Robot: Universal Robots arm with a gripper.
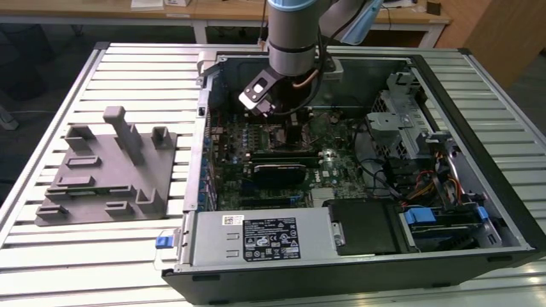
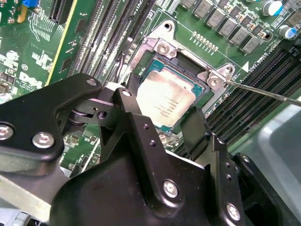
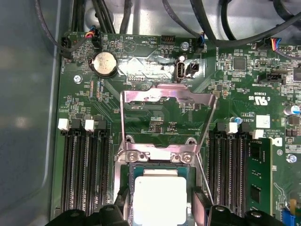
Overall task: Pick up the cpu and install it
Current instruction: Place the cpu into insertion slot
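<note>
On a slatted metal table (image 1: 85, 256), an open computer case (image 1: 341, 281), with a grey tray (image 1: 111, 185) of upright posts beside it toward the exterior view's left. Reaching down into the case, the arm (image 1: 295, 32), above the green motherboard (image 3: 235, 84). Low over the socket (image 2: 184, 71), the gripper (image 2: 162, 106), straddling the cpu (image 3: 160, 195); part open, not clamped. Cpu lying flat in the socket, load plate (image 3: 167, 94) raised open, thin lever (image 2: 263, 92) alongside.

the cpu (image 2: 165, 101) is a small flat square chip with a silvery, faintly printed top plate and a pale rim. it lies level inside the socket frame (image 2: 162, 47), near the middle of the second wrist view.
</note>
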